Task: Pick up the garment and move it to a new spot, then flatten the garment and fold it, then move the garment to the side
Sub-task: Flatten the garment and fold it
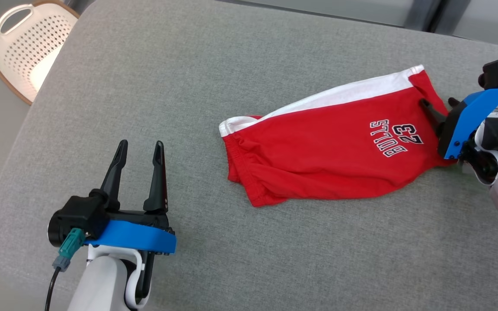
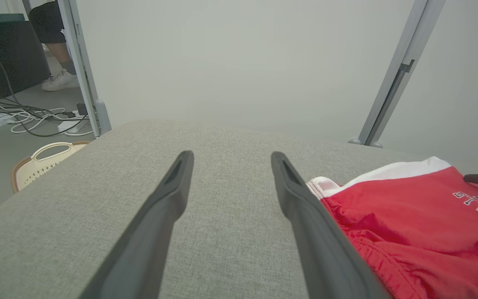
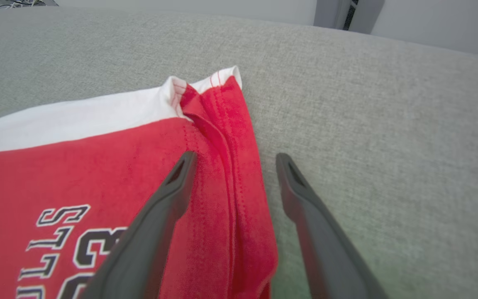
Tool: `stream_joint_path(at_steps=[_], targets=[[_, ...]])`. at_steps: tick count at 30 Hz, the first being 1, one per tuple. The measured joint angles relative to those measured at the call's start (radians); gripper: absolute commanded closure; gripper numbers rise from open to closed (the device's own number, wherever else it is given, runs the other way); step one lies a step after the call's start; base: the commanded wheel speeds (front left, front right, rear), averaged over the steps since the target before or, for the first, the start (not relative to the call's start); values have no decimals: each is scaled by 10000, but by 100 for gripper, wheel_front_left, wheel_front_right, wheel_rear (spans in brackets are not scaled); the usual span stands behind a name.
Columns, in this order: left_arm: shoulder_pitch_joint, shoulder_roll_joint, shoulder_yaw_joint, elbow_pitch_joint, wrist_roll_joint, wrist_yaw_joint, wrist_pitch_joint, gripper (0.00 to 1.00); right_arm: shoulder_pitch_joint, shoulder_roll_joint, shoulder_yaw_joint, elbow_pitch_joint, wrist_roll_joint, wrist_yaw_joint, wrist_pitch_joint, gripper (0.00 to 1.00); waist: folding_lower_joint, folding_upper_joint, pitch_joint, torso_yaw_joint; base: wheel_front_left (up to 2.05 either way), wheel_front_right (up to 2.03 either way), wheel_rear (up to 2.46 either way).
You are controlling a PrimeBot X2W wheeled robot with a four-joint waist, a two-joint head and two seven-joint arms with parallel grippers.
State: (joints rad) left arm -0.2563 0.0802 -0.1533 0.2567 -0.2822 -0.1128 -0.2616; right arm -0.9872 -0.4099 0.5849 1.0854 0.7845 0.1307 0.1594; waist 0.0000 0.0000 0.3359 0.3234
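The garment [image 1: 327,142] is a pair of red shorts with a white side stripe and "BULLS 23" print, lying folded over on the grey padded table [image 1: 188,86]. My right gripper [image 1: 438,103] is open at its right hem, one finger over the red cloth and one over the bare table; the right wrist view shows the hem edge [image 3: 239,174] between its spread fingers [image 3: 176,187], nothing pinched. My left gripper [image 1: 141,149] stands open over bare table, well left of the waistband [image 1: 231,129]. In the left wrist view the garment [image 2: 409,216] lies to the right of the fingers [image 2: 293,187].
A cream perforated basket [image 1: 24,47] sits on the floor beyond the table's far left corner. In the left wrist view, cables [image 2: 23,116] lie on the floor, a person's foot [image 2: 58,81] stands at the far left, and metal frame posts [image 2: 392,83] rise behind the table.
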Motion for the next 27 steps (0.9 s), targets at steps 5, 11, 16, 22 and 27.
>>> stream_joint_path(at_steps=[5, 11, 16, 22, 27], targets=[[131, -138, 157, -142, 40, -71, 0, 0, -359, 431, -155, 953, -343, 0, -109, 0, 0, 0, 125, 221, 0, 0, 0], [233, -230, 295, -198, 98, -107, 0, 0, -595, 723, 12, 1480, -755, -17, 328, 95, 0, 0, 110, 256, 0, 0, 0], [288, -253, 370, -165, 98, -111, 0, 0, -549, 884, 40, 1599, -926, 2, -59, 100, 0, 0, 32, 98, 0, 0, 0], [470, -270, 397, -130, 226, -113, 0, 0, -283, 826, -249, 1791, -978, 2, -917, 100, 0, 0, -242, -266, 0, 0, 0], [763, -148, 320, -165, 328, -115, 0, 0, -79, 694, -395, 1894, -1244, 2, -1505, 100, 0, 0, -535, -739, 0, 0, 0]])
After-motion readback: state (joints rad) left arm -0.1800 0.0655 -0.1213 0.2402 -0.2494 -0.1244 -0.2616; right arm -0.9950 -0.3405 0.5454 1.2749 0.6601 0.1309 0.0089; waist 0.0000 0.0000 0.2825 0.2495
